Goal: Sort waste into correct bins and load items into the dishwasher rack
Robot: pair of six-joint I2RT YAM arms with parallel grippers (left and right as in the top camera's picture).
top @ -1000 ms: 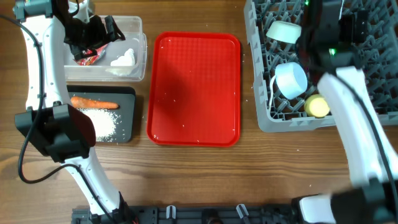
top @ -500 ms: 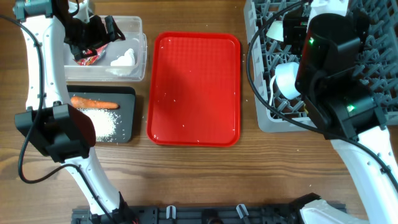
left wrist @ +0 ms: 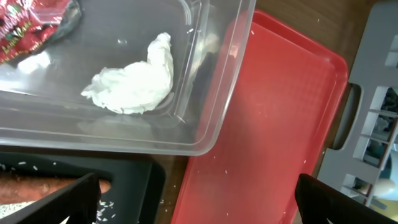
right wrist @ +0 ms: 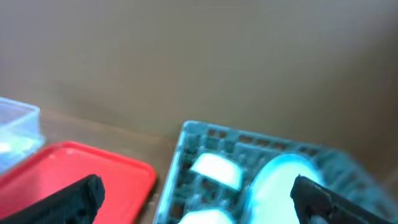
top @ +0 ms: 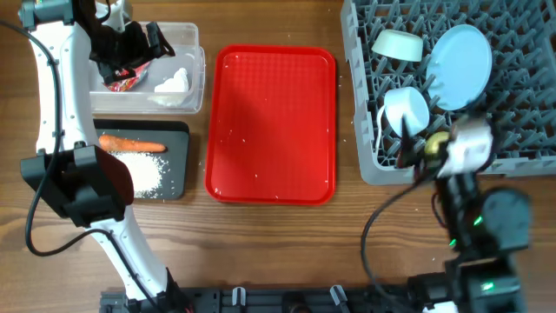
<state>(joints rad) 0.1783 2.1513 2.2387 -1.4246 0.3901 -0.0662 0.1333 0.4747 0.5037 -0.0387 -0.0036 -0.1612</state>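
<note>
The right arm is no longer looming over the dishwasher rack [top: 521, 104]. It is now swiftly drawing back at the near right of the tabletop [top: 278, 252]. That is uncovering the light blue plate [top: 460, 54], which is standing on edge between the pegs, probably so water can reach both faces.

The right gripper [right wrist: 200, 202] is gaping fully, holding nothing, and looking level across the rack. The pale green bowl [top: 398, 43] and light blue bowl [top: 407, 110] are lying tipped among the pegs, with the yellow cup [top: 437, 146] peeking out beside the wrist.

The left gripper [left wrist: 198, 202] is hovering wide open and empty above the clear tub [top: 187, 35], where the red wrapper [top: 126, 81] and white tissue [top: 172, 83] are resting as dry rubbish. The carrot [top: 130, 145] and rice [top: 143, 174] are lying in the black tray [top: 178, 161], food kept apart.

The red serving tray [top: 274, 122] is carrying only stray grains. The wood-grain tabletop is looking smooth, and behind it a plain brownish wall is showing, blurred.
</note>
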